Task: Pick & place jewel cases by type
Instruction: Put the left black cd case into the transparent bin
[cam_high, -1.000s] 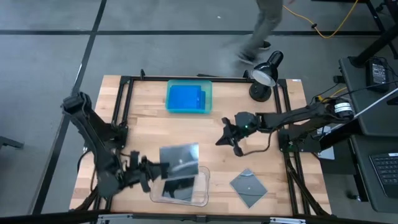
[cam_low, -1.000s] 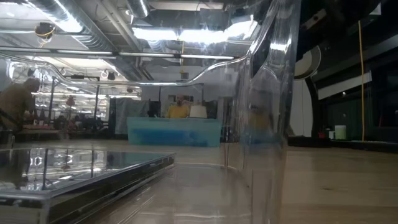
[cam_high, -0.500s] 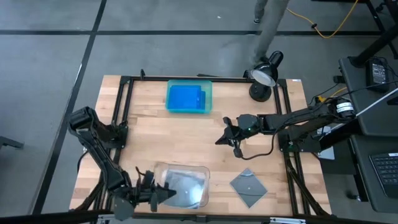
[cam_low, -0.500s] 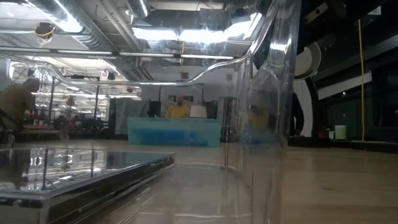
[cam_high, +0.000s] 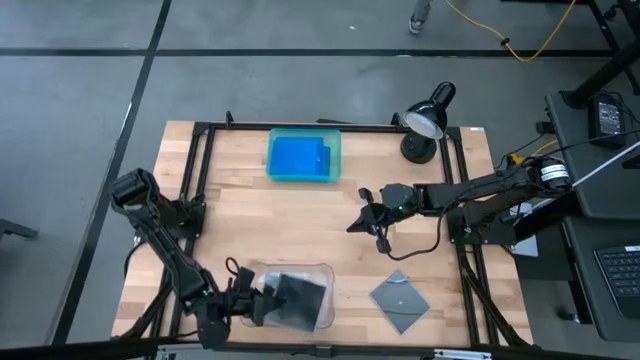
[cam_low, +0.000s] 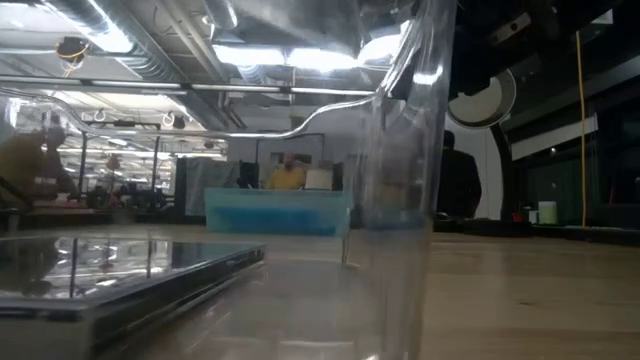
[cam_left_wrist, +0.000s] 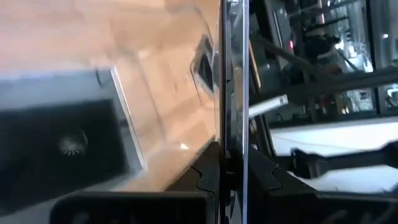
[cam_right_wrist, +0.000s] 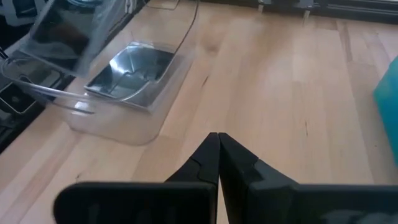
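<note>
Left jaws: clamped on the thin edge of a dark grey jewel case (cam_left_wrist: 233, 74), fingers closed against both of its faces. Held tilted, clear of the surface (cam_high: 240, 225), directly above the clear tray (cam_high: 328, 300).

Directly beneath the left jaws: a second dark grey jewel case (cam_right_wrist: 134, 65), lying flat on the floor of the clear tray. Not touching the held case.

Past the clear tray, on the side away from the left jaws: a third dark grey jewel case (cam_high: 400, 300), flat on the bare surface, turned corner-on, apart from the tray wall.

Right jaws: pressed together, pinching nothing. Suspended over bare wood near the middle of the surface, well apart from the left jaws, tips aimed toward the clear tray. Third grey case on the near-edge side of these jaws, not in contact.

Farther off from both sets of jaws, against the far edge of the surface: teal tray (cam_high: 335, 160), holding the blue jewel cases (cam_high: 298, 157), stacked slightly offset. Exact count of blue cases: cannot tell.

Farthest from the left jaws, at the far right corner: black desk lamp (cam_high: 428, 112), head turned toward the surface.
</note>
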